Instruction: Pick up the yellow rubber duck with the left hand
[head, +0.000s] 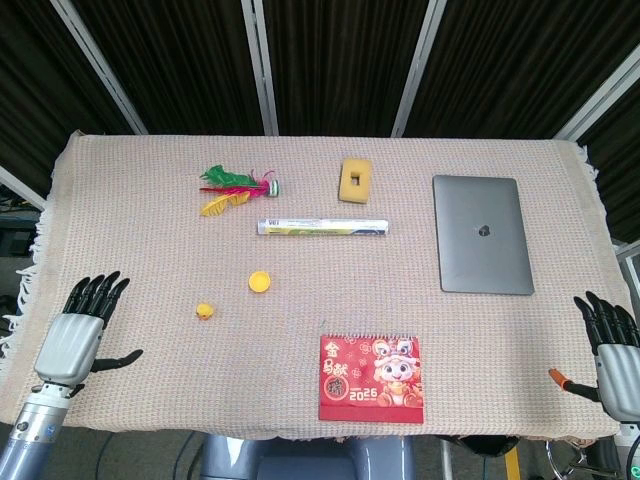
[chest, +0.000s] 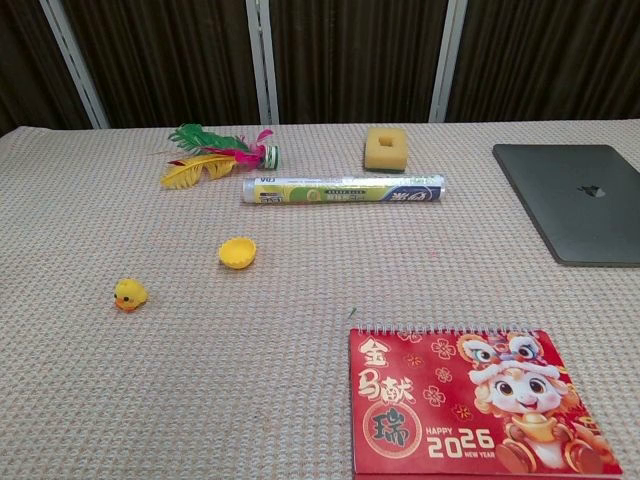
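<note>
duck (chest: 129, 294), cup (chest: 237, 251), calendar (chest: 480, 405), laptop (chest: 570, 200)

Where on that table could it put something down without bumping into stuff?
Bare cloth lies between the calendar and laptop, and left of the duck toward the left hand. It is crowded around the feather toy, tube and sponge.

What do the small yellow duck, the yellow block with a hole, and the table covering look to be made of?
The small yellow duck looks like smooth rubber or soft plastic, with a slight sheen. The yellow block with a hole looks like porous foam sponge, matte and rough. The beige table covering appears to be coarse woven cloth, with a visible weave and fringed edges.
</note>
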